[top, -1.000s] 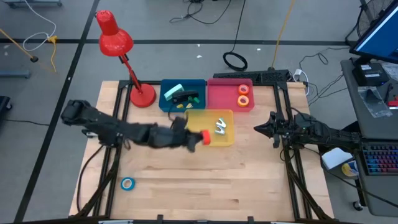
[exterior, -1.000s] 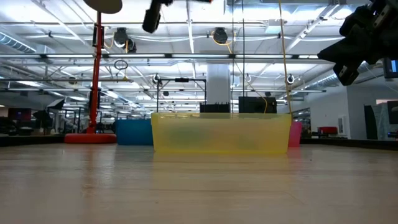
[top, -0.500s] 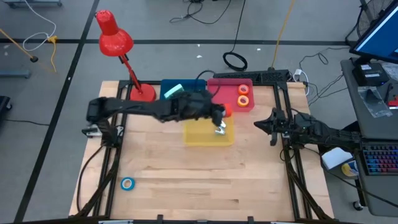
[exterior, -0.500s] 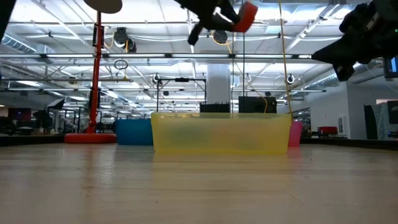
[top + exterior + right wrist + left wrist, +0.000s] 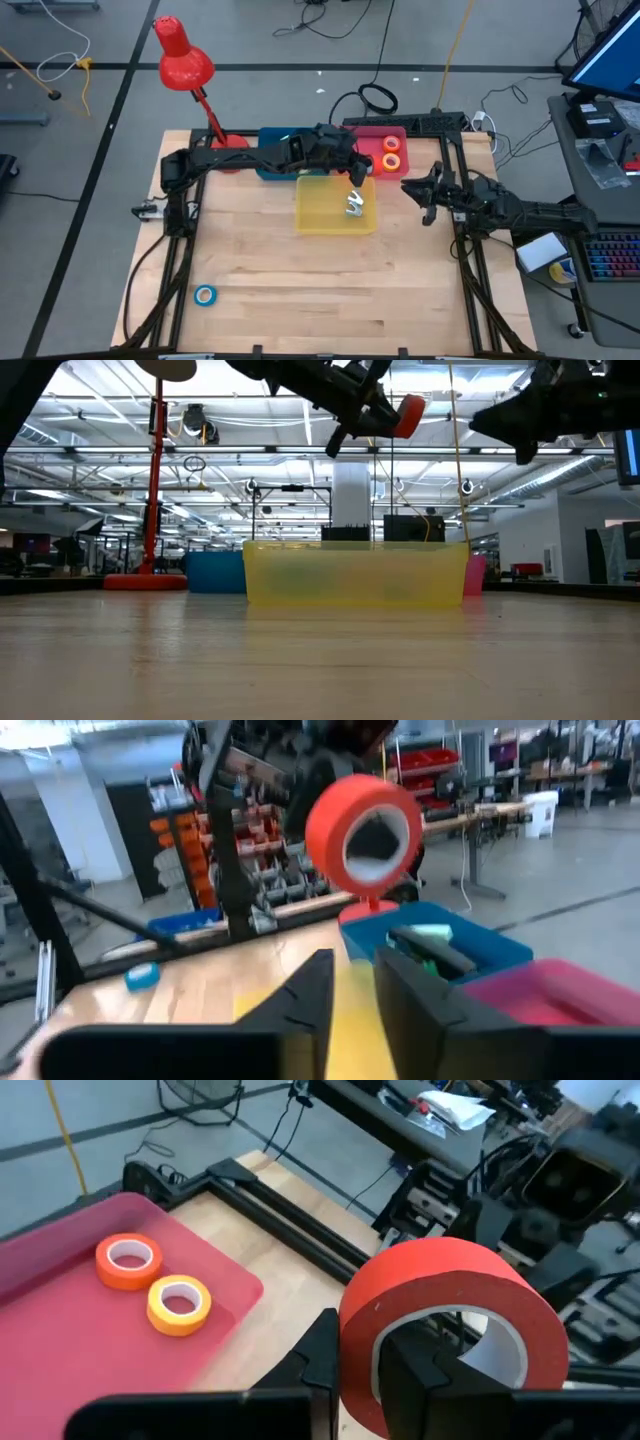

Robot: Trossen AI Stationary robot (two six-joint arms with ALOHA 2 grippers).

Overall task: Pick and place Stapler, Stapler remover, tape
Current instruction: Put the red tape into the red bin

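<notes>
Risk sits with your left gripper [image 5: 362, 1370], jaws pinching the red tape roll [image 5: 445, 1335] above the pink plastic bin [image 5: 352, 152]: release off-centre and it may roll out. Right gripper [image 5: 425, 199], beside that bin, has slightly parted jaws, empty.

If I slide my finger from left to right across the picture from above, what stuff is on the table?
Blue tape → red lamp → blue bin → yellow bin → pink bin → right gripper.
</notes>
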